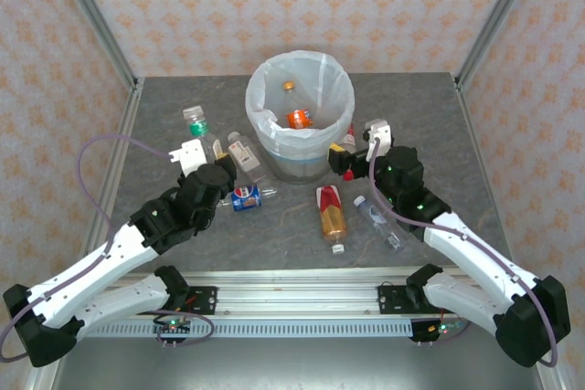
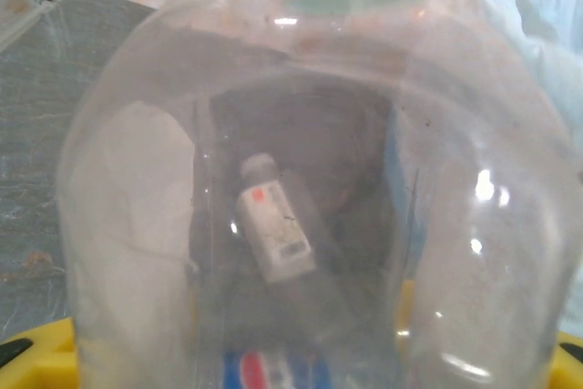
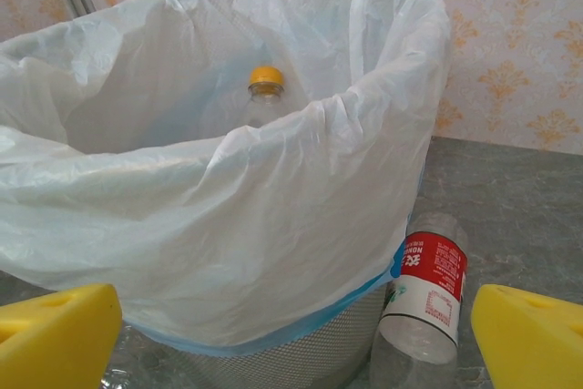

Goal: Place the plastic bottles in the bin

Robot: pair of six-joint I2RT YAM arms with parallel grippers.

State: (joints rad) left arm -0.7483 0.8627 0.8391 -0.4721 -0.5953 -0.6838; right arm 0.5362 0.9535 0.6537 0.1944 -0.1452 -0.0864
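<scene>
The bin (image 1: 340, 98), a grey bucket lined with a white bag (image 3: 273, 179), stands mid-table with an orange-labelled bottle (image 1: 300, 118) inside; its orange cap (image 3: 266, 76) shows over the rim. My left gripper (image 1: 239, 193) is open, its yellow pads (image 2: 27, 353) wide apart on either side of a clear green-labelled bottle (image 2: 301, 134) above the table (image 1: 249, 196). My right gripper (image 1: 344, 163) is open and empty, close to the bin's right side. A red-labelled bottle (image 3: 426, 293) lies just ahead of it, against the bin.
Loose on the table are a blue-labelled bottle (image 1: 198, 128), a white-labelled bottle (image 1: 243, 154), an amber-filled bottle (image 1: 333, 215) and a clear bottle (image 1: 379, 223). Metal frame posts stand at the far corners.
</scene>
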